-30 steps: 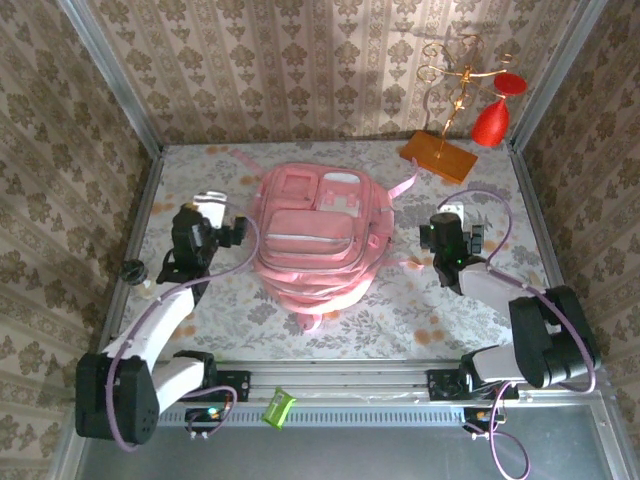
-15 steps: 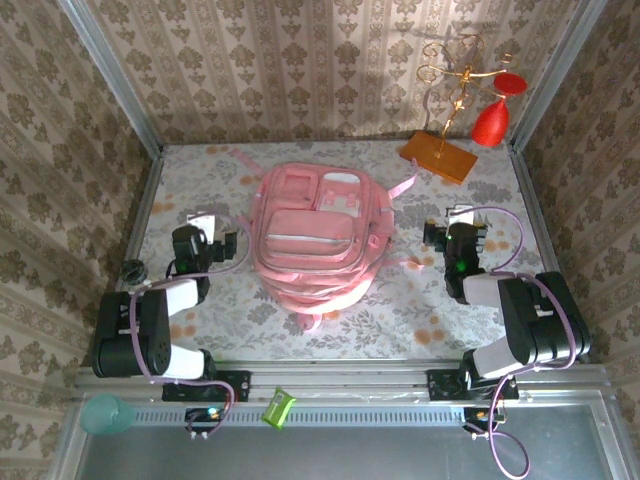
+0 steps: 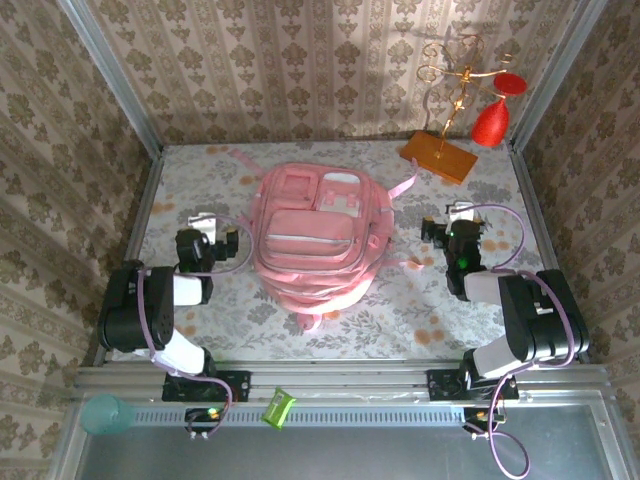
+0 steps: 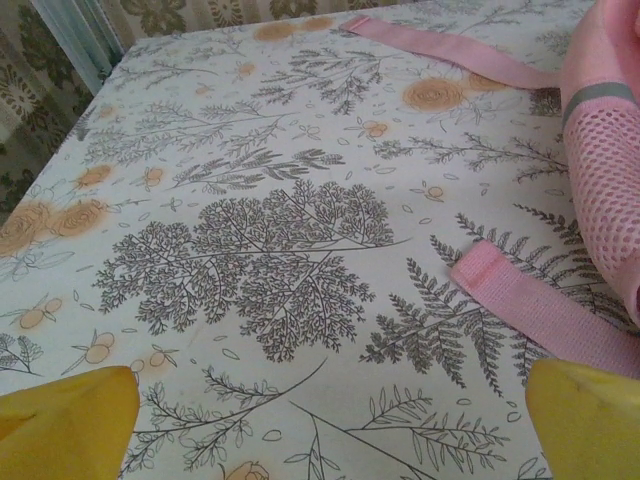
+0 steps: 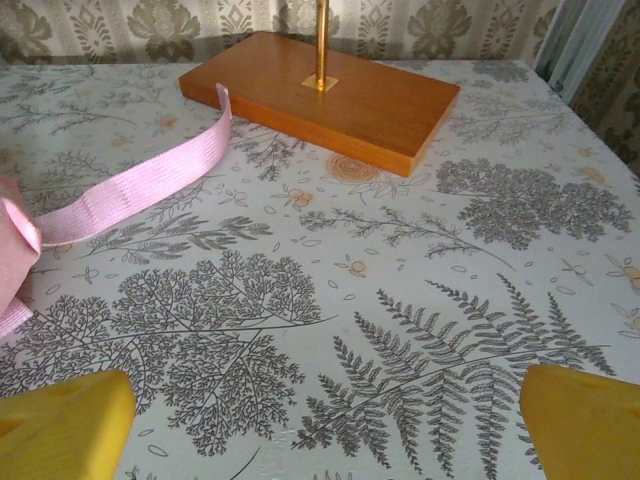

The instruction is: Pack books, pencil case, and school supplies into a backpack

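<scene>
Both claws released and empty: left gripper (image 3: pixel 204 232) sits low over the floral table (image 3: pixel 420 300) with the pink backpack (image 3: pixel 310 235) just right of it, right gripper (image 3: pixel 460 222) on the backpack's far side, orange stand base (image 5: pixel 320 95) ahead of it.

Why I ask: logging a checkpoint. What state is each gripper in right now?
Left gripper: open, holding nothing.
Right gripper: open, holding nothing.
</scene>
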Motion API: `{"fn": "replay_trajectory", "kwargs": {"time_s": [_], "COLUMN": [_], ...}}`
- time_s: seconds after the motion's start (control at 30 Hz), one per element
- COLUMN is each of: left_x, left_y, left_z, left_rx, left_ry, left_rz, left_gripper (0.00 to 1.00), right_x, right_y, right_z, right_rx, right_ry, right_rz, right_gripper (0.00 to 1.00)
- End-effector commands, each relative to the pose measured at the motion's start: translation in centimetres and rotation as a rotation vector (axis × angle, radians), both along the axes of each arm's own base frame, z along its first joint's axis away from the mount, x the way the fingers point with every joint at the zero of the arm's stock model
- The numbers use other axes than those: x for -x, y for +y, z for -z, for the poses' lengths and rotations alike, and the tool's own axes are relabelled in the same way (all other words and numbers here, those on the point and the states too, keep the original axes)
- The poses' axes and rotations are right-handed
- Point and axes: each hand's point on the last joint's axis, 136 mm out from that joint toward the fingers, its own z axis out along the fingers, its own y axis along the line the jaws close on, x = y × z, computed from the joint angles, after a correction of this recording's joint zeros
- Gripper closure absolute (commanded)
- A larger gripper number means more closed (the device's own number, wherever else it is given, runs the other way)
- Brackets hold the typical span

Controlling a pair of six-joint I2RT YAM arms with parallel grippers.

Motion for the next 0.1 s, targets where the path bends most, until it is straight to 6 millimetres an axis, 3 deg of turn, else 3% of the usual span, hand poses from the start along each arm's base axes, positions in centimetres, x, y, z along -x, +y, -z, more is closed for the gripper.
{"fn": "replay_trajectory", "kwargs": {"time_s": [0.0,0.07], "left_x": [-0.85,-0.85], "left_y": [-0.17,-0.19], "left_z": [-1.6,-1.59], "left_rx": [0.008,0.008], "left_ry": [-0.054,-0.054], "left_rz": [-0.004,-0.004], "left_gripper": [0.0,0.0], "right_x": [-0.54,-0.41], "right_y": [0.33,0.42], "right_z": [-0.03,0.14], "right_rx": [-0.038,-0.038], "right_ry": [-0.017,-0.03], "right_rz": [-0.03,-0.04], "right_gripper": [0.0,0.0]}}
